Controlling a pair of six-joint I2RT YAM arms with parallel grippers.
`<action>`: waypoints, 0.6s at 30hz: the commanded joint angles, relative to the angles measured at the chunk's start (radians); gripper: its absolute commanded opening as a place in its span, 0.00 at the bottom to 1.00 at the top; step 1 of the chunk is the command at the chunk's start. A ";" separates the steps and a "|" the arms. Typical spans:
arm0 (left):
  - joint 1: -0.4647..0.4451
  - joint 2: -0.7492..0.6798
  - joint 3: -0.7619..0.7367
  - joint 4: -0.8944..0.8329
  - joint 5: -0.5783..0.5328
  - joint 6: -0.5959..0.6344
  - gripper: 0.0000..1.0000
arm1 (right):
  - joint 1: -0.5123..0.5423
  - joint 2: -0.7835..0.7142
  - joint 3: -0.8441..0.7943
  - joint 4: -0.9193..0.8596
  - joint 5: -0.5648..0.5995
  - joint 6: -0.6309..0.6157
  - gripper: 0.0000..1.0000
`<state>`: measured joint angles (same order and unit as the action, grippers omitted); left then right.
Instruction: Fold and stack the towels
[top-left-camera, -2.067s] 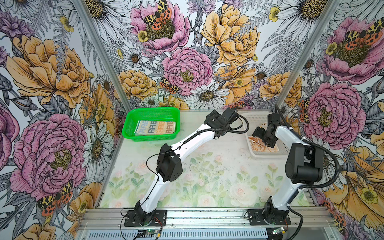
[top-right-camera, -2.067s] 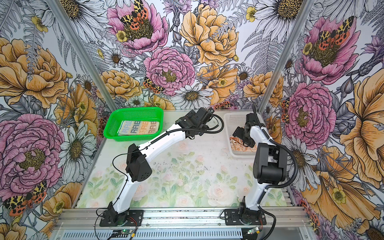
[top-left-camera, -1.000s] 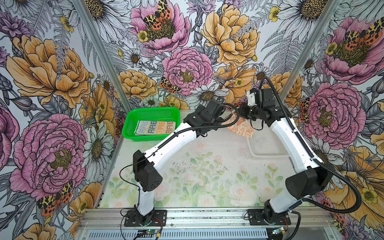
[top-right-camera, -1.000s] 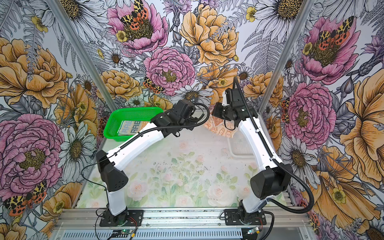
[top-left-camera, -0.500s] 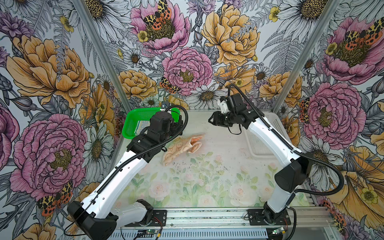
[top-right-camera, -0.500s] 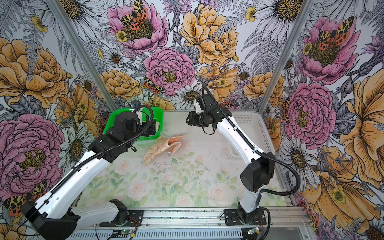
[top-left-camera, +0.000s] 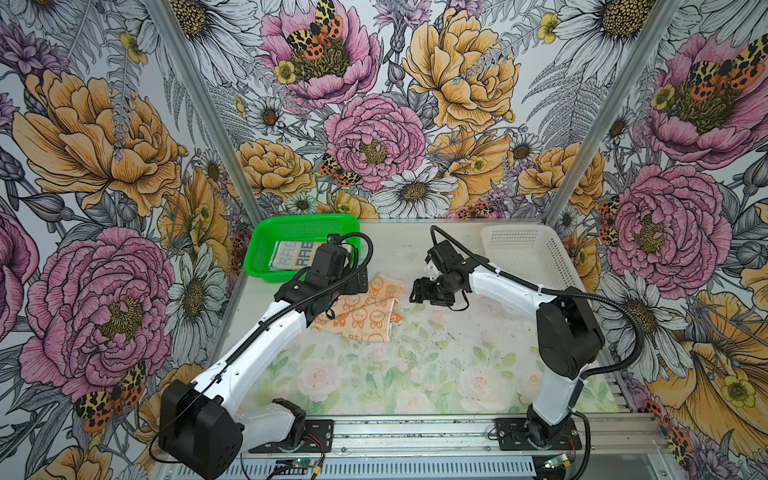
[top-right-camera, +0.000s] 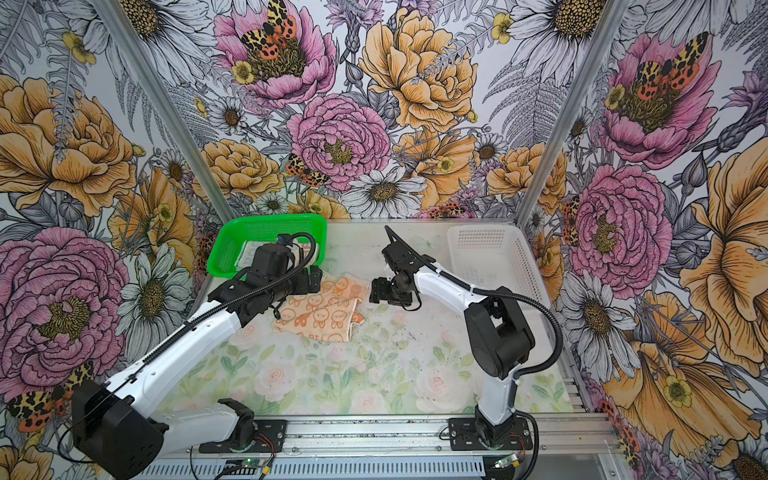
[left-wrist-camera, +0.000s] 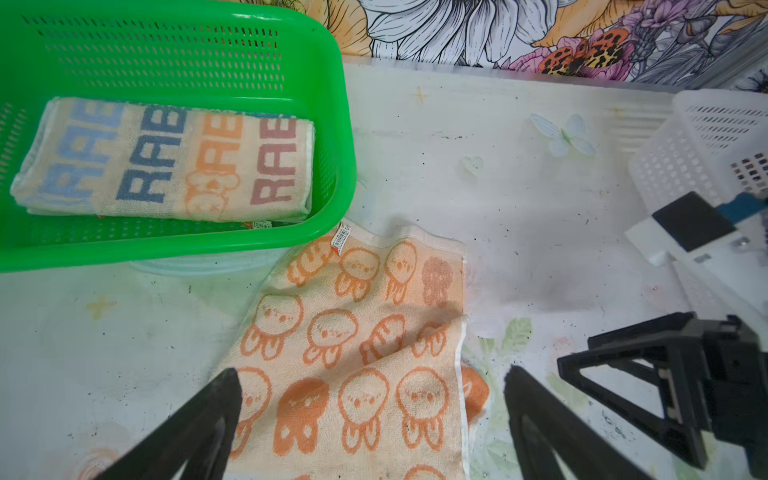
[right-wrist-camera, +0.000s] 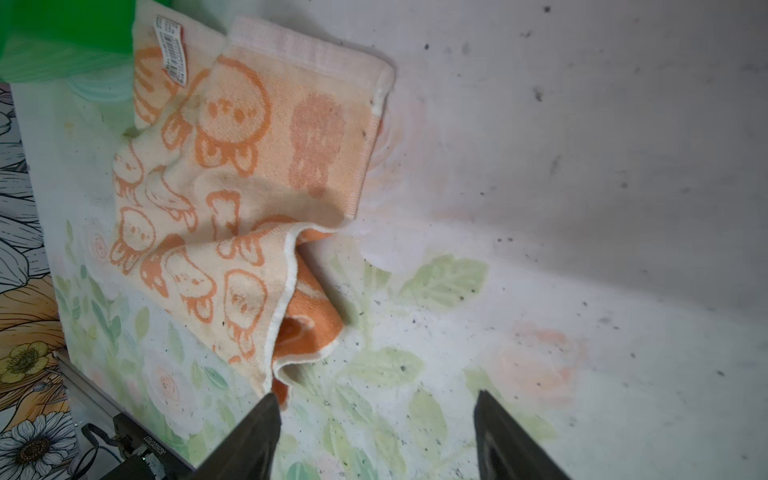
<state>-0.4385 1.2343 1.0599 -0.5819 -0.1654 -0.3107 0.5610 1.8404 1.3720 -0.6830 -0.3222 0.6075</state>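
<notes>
Two towels show. The orange towel (top-left-camera: 365, 316) lies rumpled on the desk (top-left-camera: 415, 374), one edge curled over, its label corner right up against the green basket (top-left-camera: 305, 224). The cream towel (left-wrist-camera: 166, 158) sits folded inside that basket. The left hand (left-wrist-camera: 372, 374) hangs over the orange towel, fingers wide apart. The right hand (right-wrist-camera: 376, 397), also spread and empty, is just beside the curled edge.

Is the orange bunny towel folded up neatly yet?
Not yet. The orange towel lies loose and rumpled on the table, with one corner flipped over showing its darker back.
</notes>
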 joint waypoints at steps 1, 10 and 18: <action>0.019 0.012 -0.002 0.076 0.081 -0.044 0.99 | 0.016 0.087 0.054 0.146 -0.056 0.039 0.74; 0.005 0.001 -0.056 0.095 0.116 -0.085 0.99 | -0.013 0.326 0.281 0.174 -0.002 0.122 0.74; 0.004 -0.009 -0.100 0.108 0.113 -0.090 0.99 | -0.038 0.427 0.355 0.175 0.005 0.128 0.65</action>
<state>-0.4282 1.2457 0.9688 -0.5140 -0.0765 -0.3878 0.5247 2.2292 1.6951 -0.5270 -0.3264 0.7227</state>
